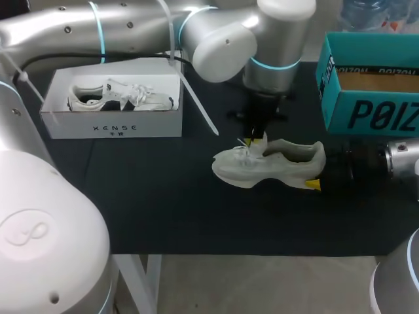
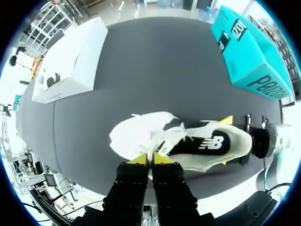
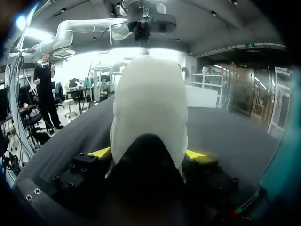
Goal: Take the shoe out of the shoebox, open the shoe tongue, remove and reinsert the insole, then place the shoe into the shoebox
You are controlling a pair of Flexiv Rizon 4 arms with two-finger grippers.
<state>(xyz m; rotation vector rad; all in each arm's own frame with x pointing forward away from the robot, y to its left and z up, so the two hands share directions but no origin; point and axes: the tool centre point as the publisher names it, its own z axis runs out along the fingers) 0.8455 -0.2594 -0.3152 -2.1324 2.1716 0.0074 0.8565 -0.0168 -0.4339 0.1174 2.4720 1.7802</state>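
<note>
Left gripper (image 2: 150, 160) is pinching the tongue (image 2: 165, 143) of the shoe (image 1: 288, 160) from above while the right gripper (image 3: 148, 153) squeezes its heel on the table (image 1: 163, 196).

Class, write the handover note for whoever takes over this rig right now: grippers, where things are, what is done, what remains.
Left gripper: shut on the tongue, from above.
Right gripper: shut on the shoe at its heel.
Things: the shoe sits on the table between the white shoebox, which holds a second shoe, and the teal box. The insole looks to be inside the shoe.
Done: shoe out of the box.
Left: open the tongue fully, pull out and reinsert the insole, box the shoe.
</note>
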